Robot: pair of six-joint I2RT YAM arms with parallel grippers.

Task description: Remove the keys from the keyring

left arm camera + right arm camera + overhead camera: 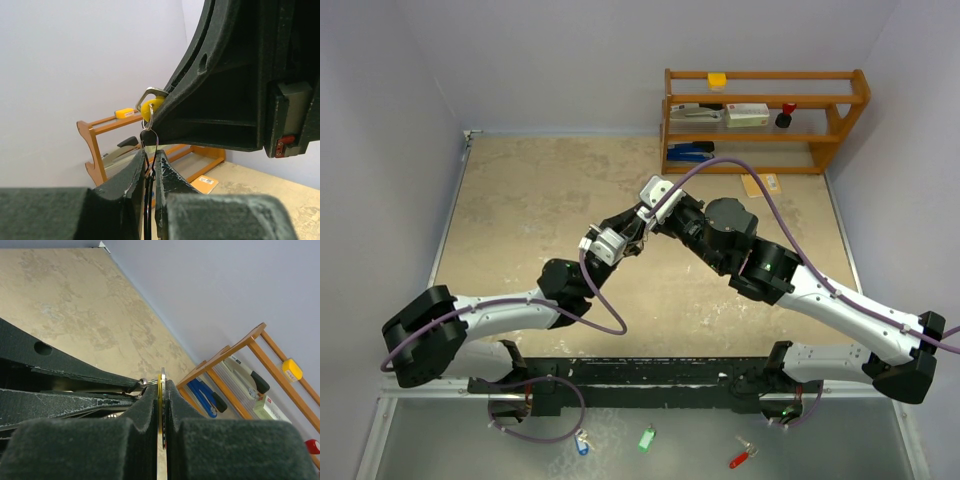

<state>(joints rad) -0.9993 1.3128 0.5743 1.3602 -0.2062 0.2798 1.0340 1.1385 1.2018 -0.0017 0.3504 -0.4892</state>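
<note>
Above the middle of the table my two grippers meet tip to tip. My right gripper [652, 218] [162, 385] is shut on a yellow-headed key [161, 390], seen edge-on between its pads. In the left wrist view that key's yellow head [151, 106] sticks out beside the right finger [225, 100], with a small ring through it. From there the thin wire keyring [156, 142] hangs down into my left gripper [150, 155] [632, 230], which is shut on it. A dark flat piece also sits between those pads. Other keys are in view from above.
A wooden shelf [765, 120] at the back right holds staplers, a yellow block and a red item. An orange card [760, 184] lies in front of it. Blue [582, 443], green [646, 438] and red [742, 458] headed keys lie below the table's near edge.
</note>
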